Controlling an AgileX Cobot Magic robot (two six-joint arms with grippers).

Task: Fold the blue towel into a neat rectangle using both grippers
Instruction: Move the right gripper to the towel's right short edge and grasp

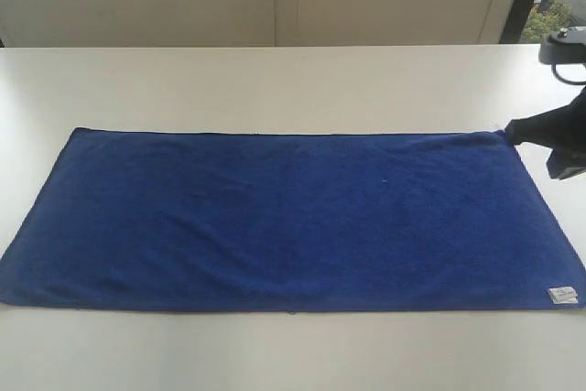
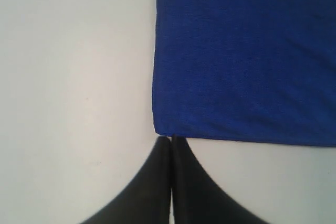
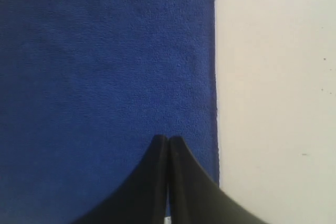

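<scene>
Across the white table the blue towel lies spread flat, a white label on one corner. The left gripper sits just off a towel corner, its jaws pressed together and empty. The right gripper is over the towel beside its edge, likewise closed, with nothing visibly held.

plain white surface, smooth and wide, carrying 1 blue towel spread flat and lengthwise; small white label lying at the towel's near right corner.
</scene>
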